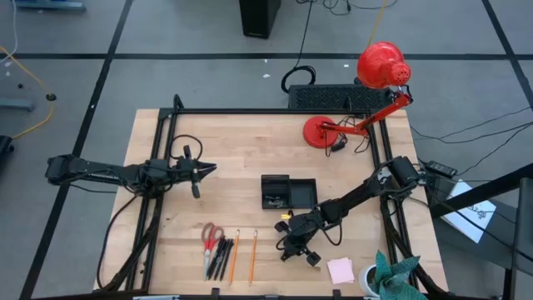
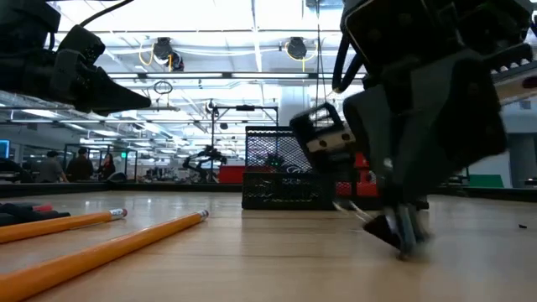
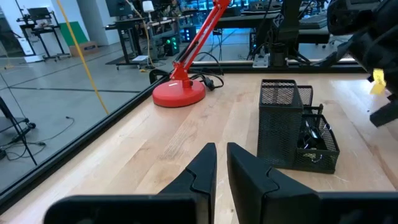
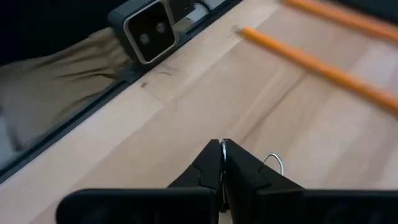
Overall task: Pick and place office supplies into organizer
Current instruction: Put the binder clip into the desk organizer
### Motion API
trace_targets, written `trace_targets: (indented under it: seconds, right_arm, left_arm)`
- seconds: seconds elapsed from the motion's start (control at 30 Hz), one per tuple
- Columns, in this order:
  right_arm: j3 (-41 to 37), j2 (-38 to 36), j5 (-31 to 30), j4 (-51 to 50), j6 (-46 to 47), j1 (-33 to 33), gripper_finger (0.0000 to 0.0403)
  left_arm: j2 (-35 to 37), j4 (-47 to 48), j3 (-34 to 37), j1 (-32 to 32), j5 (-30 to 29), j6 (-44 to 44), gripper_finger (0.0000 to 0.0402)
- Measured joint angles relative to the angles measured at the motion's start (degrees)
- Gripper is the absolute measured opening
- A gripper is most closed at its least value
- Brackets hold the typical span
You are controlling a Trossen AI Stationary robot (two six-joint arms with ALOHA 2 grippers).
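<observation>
Right claw [image 4: 222,163] pinching a binder clip [image 4: 273,163]
Lift straight, keeping the pinch firm on its wire loop; left claw [image 3: 221,163] hangs nearly shut, empty.

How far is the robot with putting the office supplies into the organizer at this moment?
Done: the organizer already holds some small dark items; what they are cannot be told.
In hand: the right gripper is shut at the table surface, a binder clip's wire loop beside its fingers.
Left: scissors, pens, two pencils and the pink sticky-note pad lie on the table. The left gripper waits, empty.
</observation>
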State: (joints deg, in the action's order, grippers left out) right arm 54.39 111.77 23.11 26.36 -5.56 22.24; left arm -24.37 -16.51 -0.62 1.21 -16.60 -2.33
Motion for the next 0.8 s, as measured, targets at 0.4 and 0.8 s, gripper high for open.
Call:
trace_targets:
  seconds: [0.4,0.8]
  right_arm:
    - [0.1,-12.0,-40.5,-4.2,-11.6,0.7,0.0001]
    - [0.0,-11.2,-52.3,-12.4,-9.5,-2.3,0.0001]
  left_arm:
    - [0.0,0.0,0.0,0.0,0.0,0.3,0.0047]
    - [0.0,0.0,0.0,0.0,0.0,1.3,0.0047]
